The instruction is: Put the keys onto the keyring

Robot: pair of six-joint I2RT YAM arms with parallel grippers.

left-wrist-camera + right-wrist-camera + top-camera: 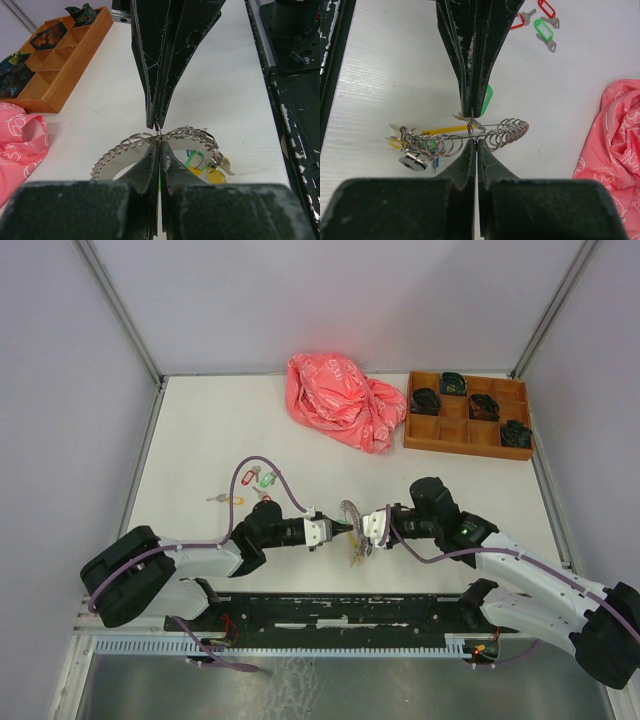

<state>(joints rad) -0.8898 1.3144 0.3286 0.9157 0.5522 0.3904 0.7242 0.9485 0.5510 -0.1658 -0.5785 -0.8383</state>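
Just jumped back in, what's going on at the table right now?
Both arms hold the keyring between them: the left gripper and the right gripper are each shut on its wire. Several tagged keys already hang on it. A few loose keys lie on the table beyond the left arm.

The setting is a robotics laboratory test cell: a white table (200,430) is enclosed on three sides by plain pale panel walls (60,360) held in metal frame posts (120,310). Two robot arms, the left arm (190,558) and the right arm (520,570), are bolted to a black mounting rail (340,610) at the near table edge, with exposed purple cables (250,465) routed along them.
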